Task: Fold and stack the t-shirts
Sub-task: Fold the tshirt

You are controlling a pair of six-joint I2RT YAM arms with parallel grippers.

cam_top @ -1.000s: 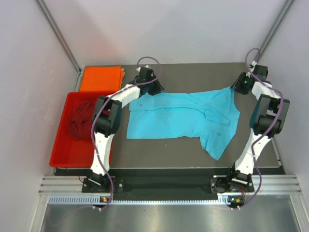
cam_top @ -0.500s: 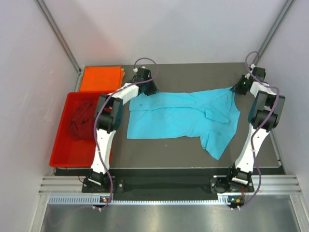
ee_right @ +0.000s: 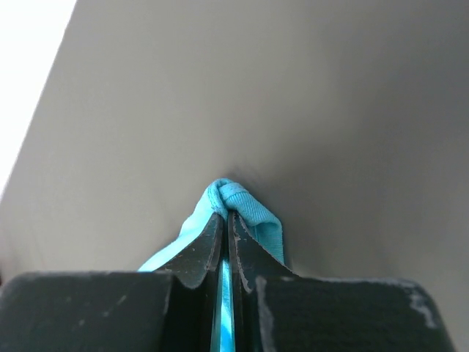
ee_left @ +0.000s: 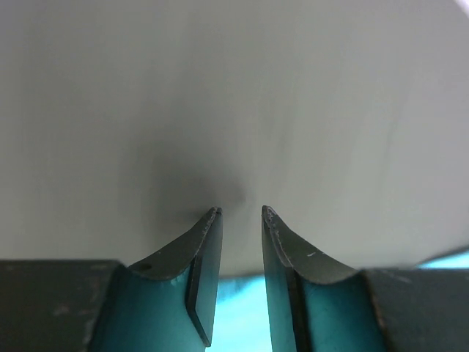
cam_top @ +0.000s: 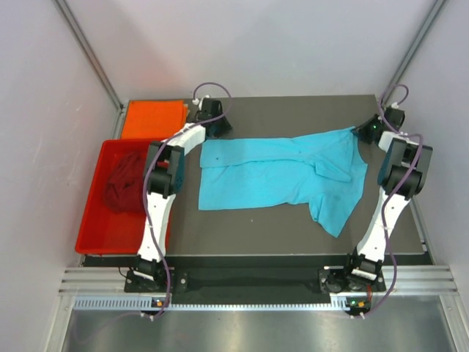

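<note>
top, left-wrist and right-wrist views, spreading step. the turquoise t-shirt lies partly folded across the middle of the table, stretched between the two arms at the far edge, one lower part trailing toward the near right. the right gripper is closed tight on a bunched corner of this shirt, and the cloth puffs out just past the tips. a corner hold like this lets the arm pull the fabric flat. the left gripper is at the shirt's far left corner with its jaws narrowly parted. turquoise shows low in the gap, but whether it is pinched cannot be told. the orange t-shirt sits folded at the far left corner, probably the base of the stack. the maroon t-shirt is crumpled in the red tray, awaiting its turn. judged stage: flattening, with the first fold already made.
</note>
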